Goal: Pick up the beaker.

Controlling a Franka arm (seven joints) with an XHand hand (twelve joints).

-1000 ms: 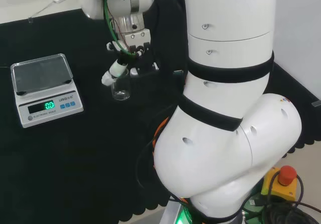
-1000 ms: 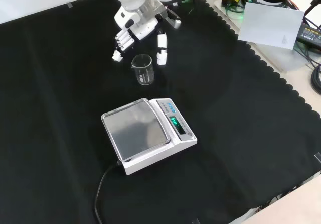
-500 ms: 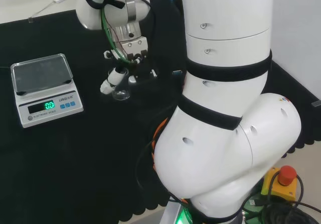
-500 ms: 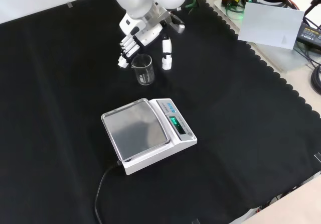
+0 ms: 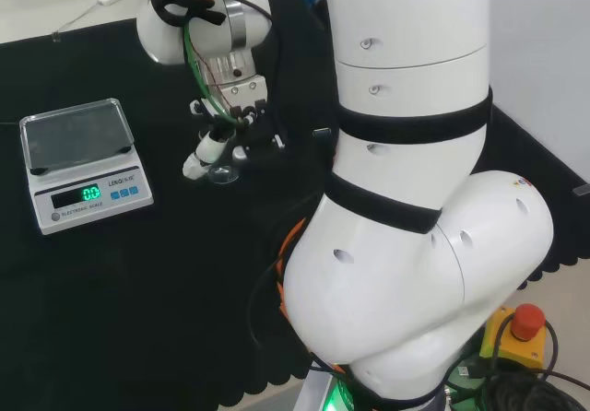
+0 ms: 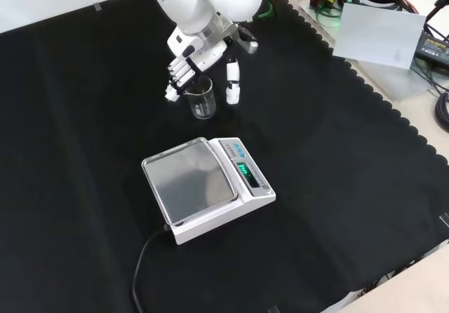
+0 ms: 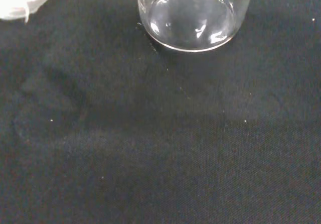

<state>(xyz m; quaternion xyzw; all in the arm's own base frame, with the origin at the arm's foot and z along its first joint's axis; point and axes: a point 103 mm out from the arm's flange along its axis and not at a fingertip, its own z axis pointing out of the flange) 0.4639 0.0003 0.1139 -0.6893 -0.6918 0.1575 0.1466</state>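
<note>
Now, front view, left to right:
Bench: black cloth, bare at the left, same as before.
Fingers: white-tipped, pointing down, at the beaker's left rim; a second ago they hung higher and clear of the glass.
Beaker: clear glass, upright on the cloth, just beyond the scale; it has not moved across the three moments.
Thumb: straight, just right of the beaker, apart from the glass; it has come lower and nearer.
Hand: spread wide, straddling the beaker, fingers one side and thumb the other, nothing gripped yet.
Scale: white, steel pan bare, green display lit, unchanged.
Head view: hand has dropped toward the beaker, right of the scale.
Wrist view: beaker base flat on the cloth.
</note>
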